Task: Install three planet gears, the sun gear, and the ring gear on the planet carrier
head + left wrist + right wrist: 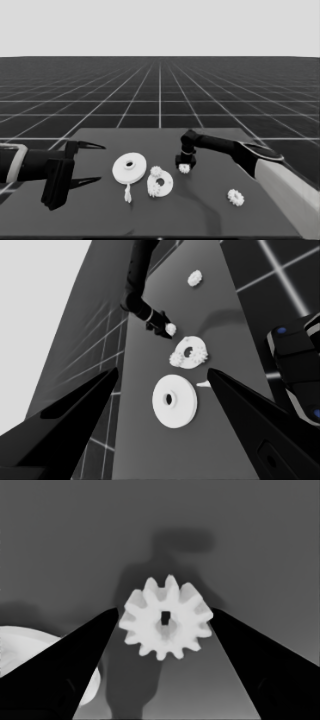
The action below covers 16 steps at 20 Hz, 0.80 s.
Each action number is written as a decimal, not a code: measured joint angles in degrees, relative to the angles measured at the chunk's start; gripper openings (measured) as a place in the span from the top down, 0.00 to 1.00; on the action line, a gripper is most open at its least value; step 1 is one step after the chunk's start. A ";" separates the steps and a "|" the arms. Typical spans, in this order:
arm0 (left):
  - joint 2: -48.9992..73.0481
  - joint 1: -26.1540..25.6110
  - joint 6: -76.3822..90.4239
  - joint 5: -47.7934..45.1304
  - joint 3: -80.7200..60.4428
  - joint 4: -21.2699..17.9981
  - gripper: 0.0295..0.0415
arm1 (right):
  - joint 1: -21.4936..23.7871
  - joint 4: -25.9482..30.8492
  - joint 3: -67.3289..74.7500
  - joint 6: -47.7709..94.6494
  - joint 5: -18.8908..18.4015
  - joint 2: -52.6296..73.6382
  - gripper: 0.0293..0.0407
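Observation:
My right gripper (184,168) hangs just right of the smaller round part (166,185) and is shut on a small toothed gear (165,619), whose shadow falls on the table below. Two gears (156,171) (157,190) sit on the smaller round part, one at its far edge and one at its near edge. The larger round part (129,167) lies to its left, apart from it. Another gear (235,197) lies alone at the near right. My left gripper (100,162) waits open over the table's left end, holding nothing.
A thin white piece (127,192) lies just in front of the larger round part. The right arm's pale grey part (290,195) fills the lower right corner. Dark machinery with blue lights (295,370) shows past the table's edge in the left wrist view.

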State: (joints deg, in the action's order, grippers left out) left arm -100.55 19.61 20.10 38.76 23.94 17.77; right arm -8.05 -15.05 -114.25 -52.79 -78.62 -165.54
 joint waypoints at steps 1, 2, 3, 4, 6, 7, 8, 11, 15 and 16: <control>0.00 0.00 0.00 0.00 0.00 0.00 0.25 | -0.01 0.01 -0.10 0.09 0.02 -0.04 0.20; 0.00 0.00 0.00 0.00 0.00 0.00 0.25 | -0.01 -0.06 -0.22 0.12 0.10 -0.08 0.50; 0.00 0.00 0.00 0.00 0.00 0.00 0.25 | -0.01 -0.10 -0.30 0.14 0.15 -0.10 0.81; 0.00 0.00 0.00 0.00 0.00 0.00 0.25 | -0.02 -0.12 -0.34 0.16 0.17 -0.11 0.83; 0.00 0.00 0.00 0.00 0.00 0.00 0.25 | -0.04 -0.14 -0.38 0.17 0.20 -0.11 0.83; 0.00 0.00 0.00 0.00 0.00 0.00 0.25 | -0.05 -0.15 -0.40 0.18 0.21 -0.11 0.83; 0.00 0.00 0.00 0.00 0.00 0.00 0.25 | -0.06 -0.17 -0.41 0.18 0.22 -0.11 0.83; 0.00 0.00 0.00 0.00 0.00 0.00 0.25 | -0.07 -0.19 -0.44 0.18 0.25 -0.11 0.83; 0.00 0.00 0.00 0.00 0.00 0.00 0.25 | 17.72 13.78 13.67 -6.79 -11.15 5.27 0.83; 0.00 0.00 0.00 0.00 0.00 0.00 0.25 | 18.91 14.78 12.98 -6.42 -11.61 4.98 0.83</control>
State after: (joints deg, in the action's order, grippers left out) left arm -100.55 19.61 20.10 38.76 23.94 17.77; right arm 10.85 -0.28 -101.27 -59.21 -90.24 -160.56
